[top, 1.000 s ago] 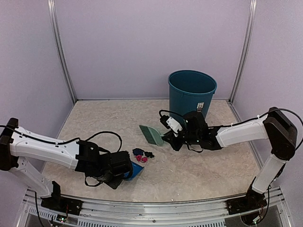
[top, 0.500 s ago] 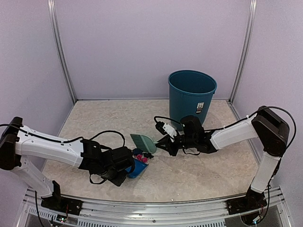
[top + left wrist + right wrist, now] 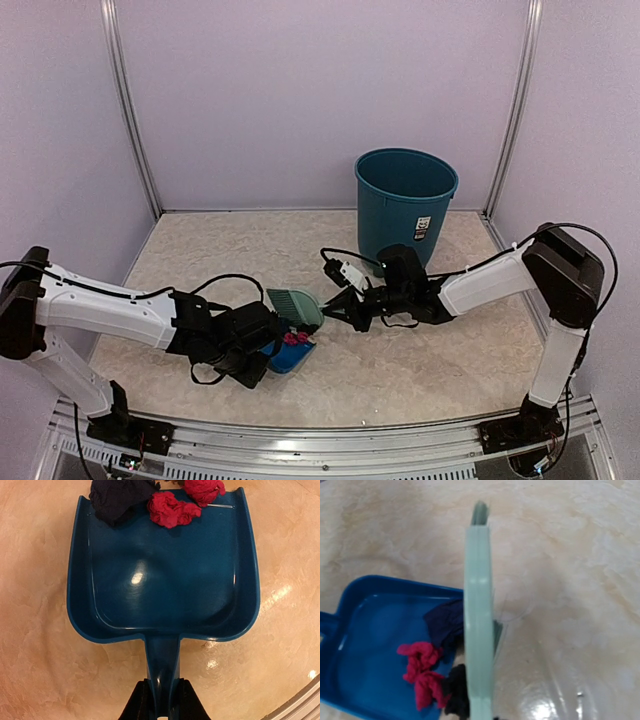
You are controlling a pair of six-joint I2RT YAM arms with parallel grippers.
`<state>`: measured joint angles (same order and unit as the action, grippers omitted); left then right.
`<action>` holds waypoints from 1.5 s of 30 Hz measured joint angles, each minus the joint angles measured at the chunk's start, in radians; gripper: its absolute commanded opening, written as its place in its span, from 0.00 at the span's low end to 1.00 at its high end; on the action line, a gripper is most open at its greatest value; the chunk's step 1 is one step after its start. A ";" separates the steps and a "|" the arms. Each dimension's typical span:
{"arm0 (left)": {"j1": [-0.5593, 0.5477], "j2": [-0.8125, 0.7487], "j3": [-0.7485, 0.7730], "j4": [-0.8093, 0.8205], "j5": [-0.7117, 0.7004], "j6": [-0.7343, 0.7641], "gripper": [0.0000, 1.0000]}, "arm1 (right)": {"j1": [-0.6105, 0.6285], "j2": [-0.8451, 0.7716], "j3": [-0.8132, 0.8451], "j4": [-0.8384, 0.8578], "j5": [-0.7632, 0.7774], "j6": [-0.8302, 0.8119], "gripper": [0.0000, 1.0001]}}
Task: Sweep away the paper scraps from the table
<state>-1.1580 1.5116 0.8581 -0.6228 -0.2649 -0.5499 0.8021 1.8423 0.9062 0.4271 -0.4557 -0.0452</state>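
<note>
The sweep looks mostly done from where I'm standing. The left gripper (image 3: 160,702) has its jaws pinched on the handle of the blue dustpan (image 3: 165,590), which sits flat on the table (image 3: 450,350). The right gripper (image 3: 338,306) carries the green brush (image 3: 479,620). Its jaws look clamped on the handle from above, though the wrist view doesn't show the fingers. The paper scraps (image 3: 172,507) are bunched at the pan's front lip: a couple of pink ones and a dark one just inside, another dark bit on the edge by the bristles. I'd say what's left is nudging those deeper, then probably tipping them into the bin (image 3: 405,195). Can't spot strays elsewhere.
</note>
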 measured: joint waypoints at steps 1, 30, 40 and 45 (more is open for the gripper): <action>0.002 0.000 -0.002 0.005 0.000 0.003 0.00 | 0.000 0.000 0.000 0.000 -0.006 0.007 0.00; -0.060 -0.045 -0.063 0.238 -0.119 0.032 0.00 | 0.000 -0.086 -0.042 0.002 -0.055 0.277 0.00; -0.085 -0.122 -0.142 0.375 -0.187 0.069 0.00 | 0.001 -0.223 -0.104 -0.019 -0.031 0.299 0.00; -0.101 -0.183 -0.161 0.442 -0.219 0.096 0.00 | 0.004 -0.292 -0.119 -0.019 -0.018 0.306 0.00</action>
<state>-1.2591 1.3281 0.6971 -0.1810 -0.4843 -0.4538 0.8059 1.5501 0.7872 0.4076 -0.4740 0.2607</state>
